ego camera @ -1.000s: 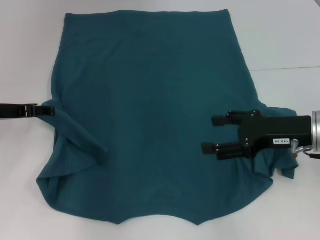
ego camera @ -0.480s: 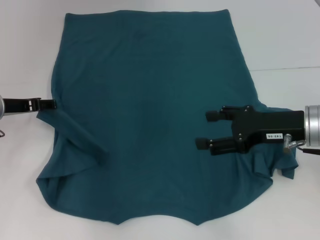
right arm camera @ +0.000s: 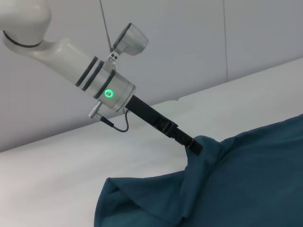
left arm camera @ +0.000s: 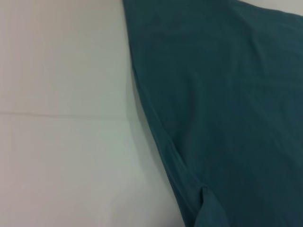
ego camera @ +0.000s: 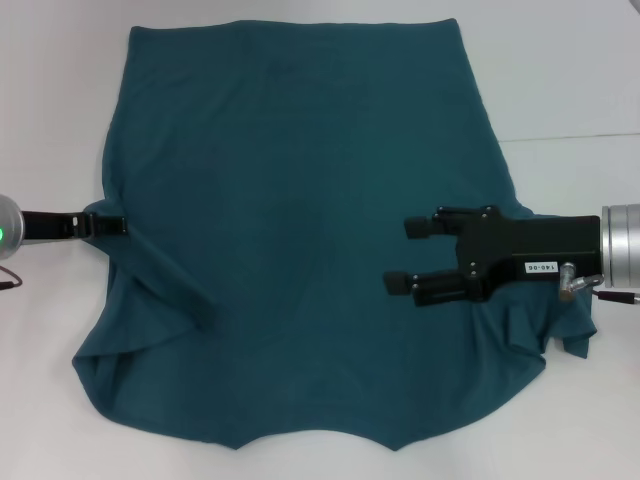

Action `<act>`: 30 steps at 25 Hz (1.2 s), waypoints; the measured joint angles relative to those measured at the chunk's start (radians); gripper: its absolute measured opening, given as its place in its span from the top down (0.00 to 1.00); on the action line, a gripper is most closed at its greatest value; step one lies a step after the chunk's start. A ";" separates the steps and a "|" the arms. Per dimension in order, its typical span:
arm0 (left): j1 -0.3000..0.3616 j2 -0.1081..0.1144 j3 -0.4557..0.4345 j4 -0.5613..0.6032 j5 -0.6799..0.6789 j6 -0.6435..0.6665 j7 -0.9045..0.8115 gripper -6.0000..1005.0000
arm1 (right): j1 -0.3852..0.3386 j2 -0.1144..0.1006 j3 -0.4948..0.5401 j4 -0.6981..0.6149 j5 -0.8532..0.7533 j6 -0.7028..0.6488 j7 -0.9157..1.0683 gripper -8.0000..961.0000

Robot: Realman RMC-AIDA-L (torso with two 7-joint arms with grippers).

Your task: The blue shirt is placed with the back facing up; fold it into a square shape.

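The blue shirt [ego camera: 300,230] lies spread over the white bench [ego camera: 570,70], filling most of the head view, plain side up; its lower edge runs close to the bottom of the frame and its lettered front is hidden underneath. At the right of the frame the right hand [ego camera: 400,255] reaches in over the cloth with its two black fingers parted and nothing between them; its body covers part of the crumpled right sleeve, so how that sleeve lies beneath it is hard to make out. At the left edge the left hand [ego camera: 110,226] has its tip buried in a raised bunch of the shirt's left sleeve, open and not pinching the fabric; the fingers themselves are hidden by it. The right wrist view shows this more clearly: the left hand [right arm camera: 191,143] is at a peak of cloth raised off the bench. The left wrist view shows only the shirt's edge against bare bench, with none of its own fingers.
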 joint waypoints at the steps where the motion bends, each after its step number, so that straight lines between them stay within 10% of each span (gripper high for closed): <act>1: 0.000 0.000 0.000 -0.002 0.000 0.000 0.002 0.07 | 0.001 0.000 0.000 0.000 0.000 0.000 0.000 0.05; 30: -0.140 -0.055 0.004 -0.077 -0.130 0.002 0.167 0.07 | 0.005 0.000 0.000 0.014 0.000 -0.001 0.003 0.05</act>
